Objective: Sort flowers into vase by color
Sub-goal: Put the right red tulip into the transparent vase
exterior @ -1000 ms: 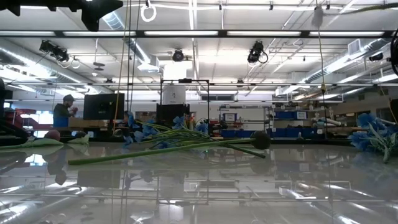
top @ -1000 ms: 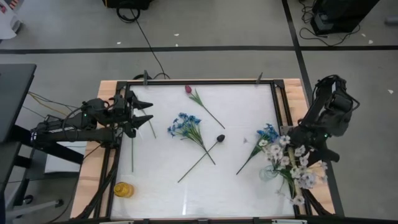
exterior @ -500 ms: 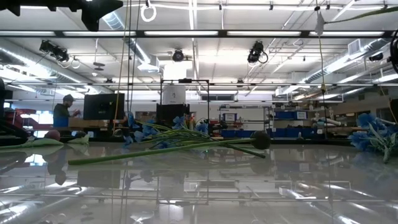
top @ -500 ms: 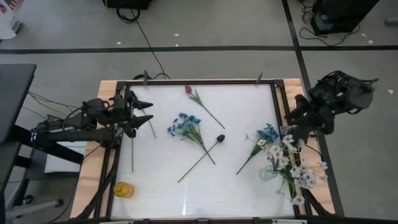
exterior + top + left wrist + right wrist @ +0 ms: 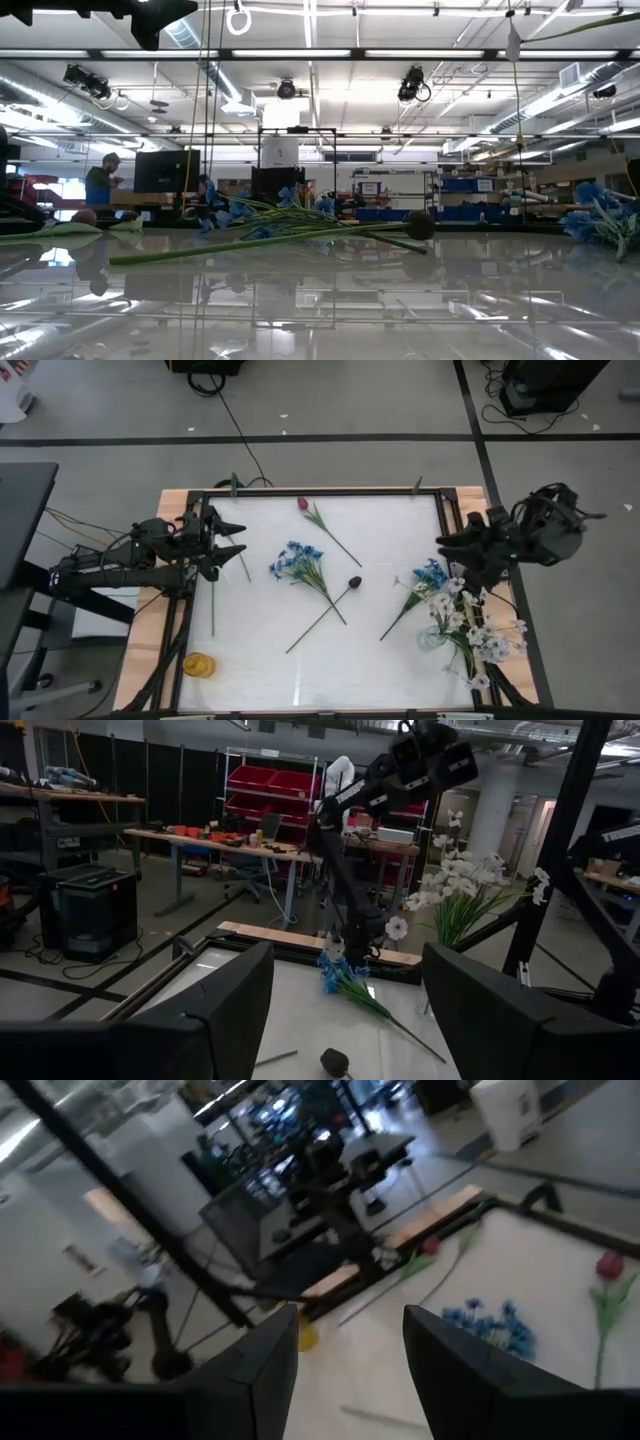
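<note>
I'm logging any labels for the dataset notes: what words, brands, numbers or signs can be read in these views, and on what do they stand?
No text can be read in any view.
Flowers, clear vase, yellow vase, white tabletop: no label shows.
Left gripper, right gripper: no marking shows.
Red bins in the room behind: any labels too small to read.
Monitors and shelves in the low view: too small to read.

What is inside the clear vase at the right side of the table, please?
The clear vase holds a bunch of white flowers on green stems, leaning out toward the table's right edge. No blue or red ones show in it. The blossoms hide the lower stems.
</note>
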